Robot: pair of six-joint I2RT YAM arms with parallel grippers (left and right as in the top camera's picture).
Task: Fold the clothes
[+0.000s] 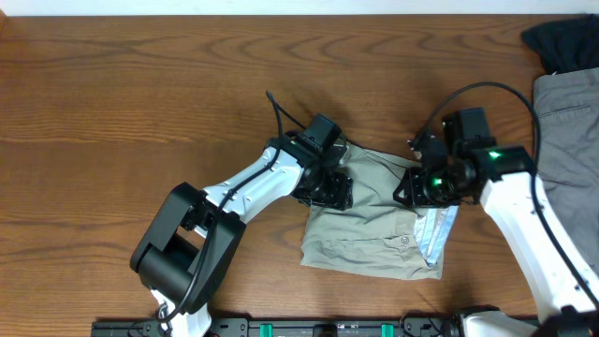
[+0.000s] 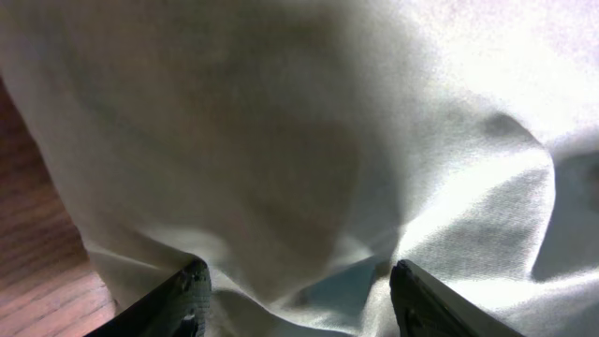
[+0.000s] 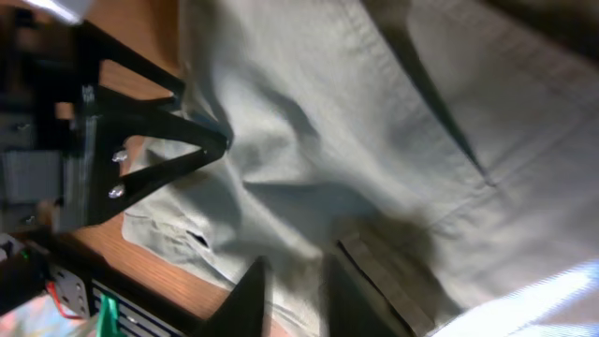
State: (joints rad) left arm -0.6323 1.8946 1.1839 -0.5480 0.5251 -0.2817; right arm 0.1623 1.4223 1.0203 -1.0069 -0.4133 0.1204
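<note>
The light khaki-green shorts [image 1: 370,229] lie partly folded in the middle of the table, with pale lining showing at the right edge [image 1: 438,234]. My left gripper [image 1: 329,185] rests on the shorts' upper left part. In the left wrist view its fingers [image 2: 299,298] are spread wide, with bunched fabric [image 2: 309,140] between them. My right gripper [image 1: 416,187] is at the shorts' upper right edge. In the right wrist view its fingers [image 3: 298,298] are close together above the shorts [image 3: 374,122].
A grey garment [image 1: 569,140] lies at the right edge of the table, with a black garment [image 1: 562,39] behind it in the far right corner. The wooden table [image 1: 140,103] extends to the left. A black rail [image 1: 328,328] runs along the front edge.
</note>
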